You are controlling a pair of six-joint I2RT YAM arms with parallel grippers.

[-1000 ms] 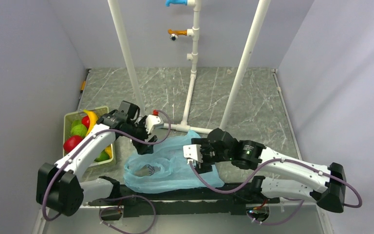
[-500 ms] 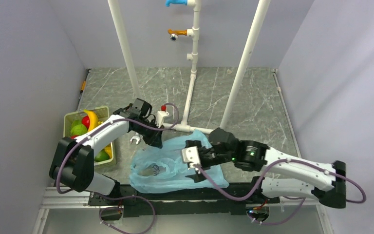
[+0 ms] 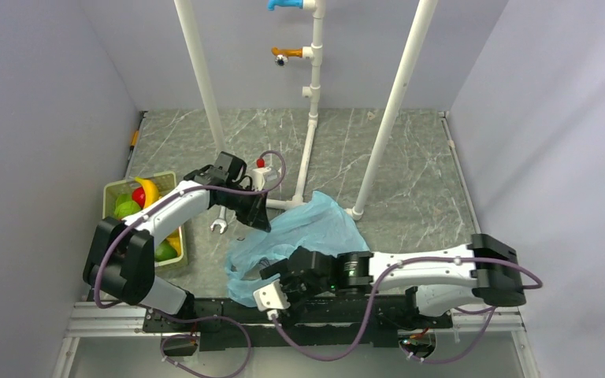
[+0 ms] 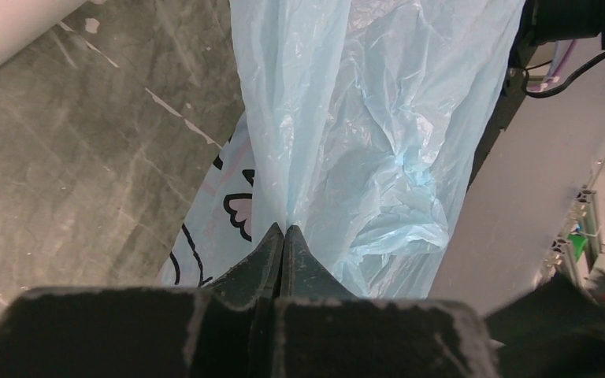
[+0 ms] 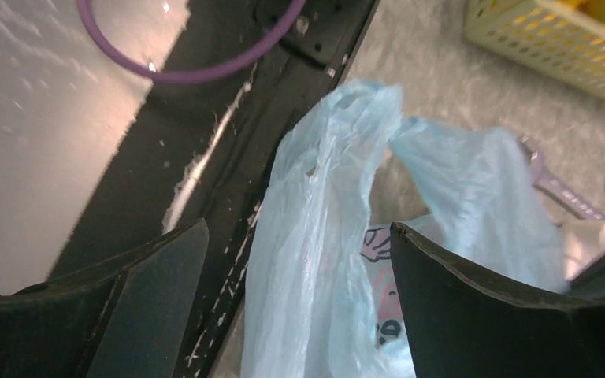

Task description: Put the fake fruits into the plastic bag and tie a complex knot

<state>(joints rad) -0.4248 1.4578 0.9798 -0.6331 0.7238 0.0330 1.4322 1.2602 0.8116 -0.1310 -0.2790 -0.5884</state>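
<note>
table: grey marble; bare stretch far & R of the bag; near edge runs along a black rail
PVC frame: white uprights mid-table; its R foot sits just beside the bag's far-R edge
plastic bag: 0.5 s ago lay flat & wide w/ mouth gaping; now drawn into a taut sheet rising to the L grip, bulk shifted far/R, near-L corner over the rail; no fruit seen in it
R arm: has swung from above bag centre down along the near edge, elbow now at table's near R
R gripper: at bag's near-L corner; fingers spread wide, 1 each side of a bag loop, not pinching it
L gripper: approx same spot as before; fingers clenched tight on a pleat of bag film
basket: at table's L edge, apart from bag, unmoved
fake fruits: red, green, yellow pcs, all in the basket
wrench: flat on marble betw basket & bag, near L gripper
</note>
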